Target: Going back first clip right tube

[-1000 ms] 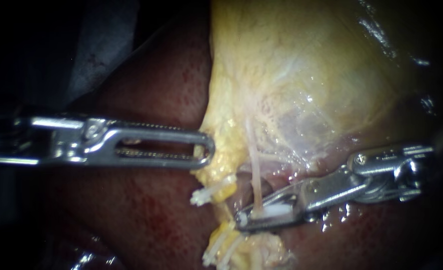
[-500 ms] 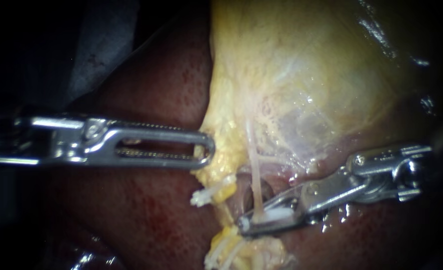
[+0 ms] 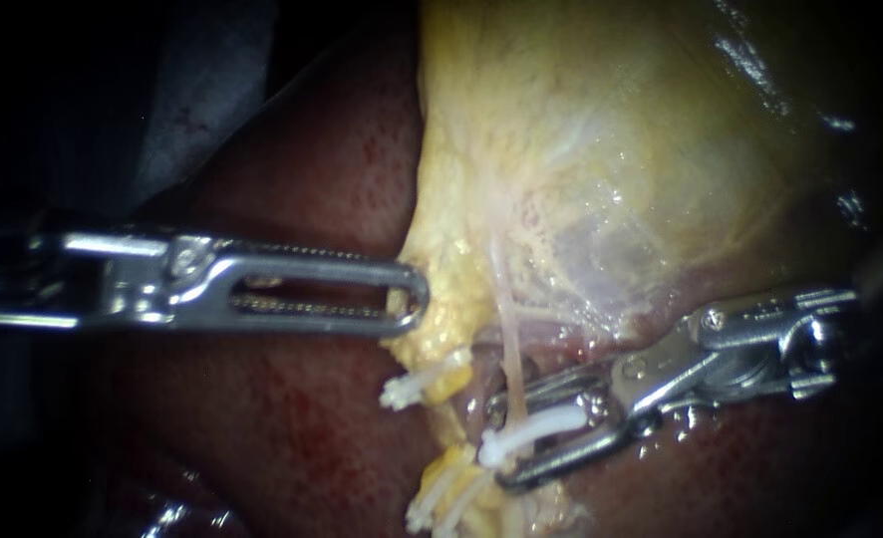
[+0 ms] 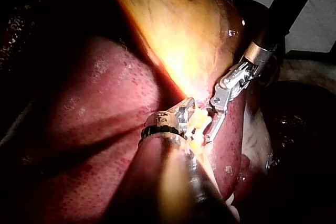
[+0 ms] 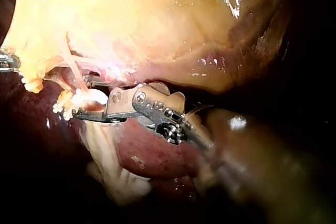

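- Where the right instrument's end effector (image 3: 499, 445) was pinched tight on the right tube (image 3: 508, 339) a moment ago, its two jaws now stand apart with a clear gap and grip nothing.
- A white clip (image 3: 536, 426) now sits across the right tube, low down on that thin pale string, and it lies between the open jaws.
- This likely means the clip is on and let go. The right instrument looks free to pull back, taking care not to snag the clip.
- The left instrument's end effector (image 3: 417, 299) has not moved. Its jaws lie together on the yellow tissue (image 3: 446, 309) at the edge of the gallbladder (image 3: 641, 149) and hold it out over the dark red liver (image 3: 302, 428).
- More white clips (image 3: 417, 384) sit on the yellow strand just beside the right tube, on the left instrument's side.
- No bowl, tray or other container shows in any view, so nothing is held in one.
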`<state>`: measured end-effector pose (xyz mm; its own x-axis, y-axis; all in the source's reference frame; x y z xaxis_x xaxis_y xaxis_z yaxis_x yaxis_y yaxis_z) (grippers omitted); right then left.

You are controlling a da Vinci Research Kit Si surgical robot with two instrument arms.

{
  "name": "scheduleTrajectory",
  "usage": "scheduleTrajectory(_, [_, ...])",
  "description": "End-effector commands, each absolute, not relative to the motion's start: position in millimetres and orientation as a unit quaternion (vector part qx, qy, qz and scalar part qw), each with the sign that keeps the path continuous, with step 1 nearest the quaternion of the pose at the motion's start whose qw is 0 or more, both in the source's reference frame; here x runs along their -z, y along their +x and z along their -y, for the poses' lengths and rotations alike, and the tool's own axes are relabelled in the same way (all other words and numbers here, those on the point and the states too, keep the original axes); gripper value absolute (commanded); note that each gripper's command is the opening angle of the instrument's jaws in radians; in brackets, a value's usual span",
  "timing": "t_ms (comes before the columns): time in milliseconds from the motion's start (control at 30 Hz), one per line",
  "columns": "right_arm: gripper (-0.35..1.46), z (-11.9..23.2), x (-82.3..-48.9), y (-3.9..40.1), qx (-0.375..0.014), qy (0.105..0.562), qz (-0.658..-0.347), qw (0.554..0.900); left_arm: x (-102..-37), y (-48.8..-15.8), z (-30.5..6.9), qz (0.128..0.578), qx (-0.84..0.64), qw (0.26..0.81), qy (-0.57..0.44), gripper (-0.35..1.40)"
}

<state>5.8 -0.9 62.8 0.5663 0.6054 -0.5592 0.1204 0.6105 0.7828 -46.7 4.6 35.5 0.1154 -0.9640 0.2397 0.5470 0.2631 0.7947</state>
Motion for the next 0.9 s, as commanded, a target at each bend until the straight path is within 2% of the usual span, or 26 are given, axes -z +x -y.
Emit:
scheduleTrajectory(33, [0.42, 0.8, -62.7, 5.7, -0.155, 0.413, -0.439, 0.782, -35.5, -46.7, -4.6, 0.384, 0.543, 0.696, 0.271, -0.35])
scheduleTrajectory(300, [0.43, 0.3, -62.1, 5.0, -0.159, 0.412, -0.44, 0.782, -35.6, -46.7, -4.6, 0.384, 0.543, 0.696, 0.271, -0.35])
scheduleTrajectory(900, [0.4, -2.6, -57.9, 1.2, -0.172, 0.406, -0.447, 0.778, -35.9, -46.8, -4.6, 0.384, 0.543, 0.696, 0.271, -0.35])
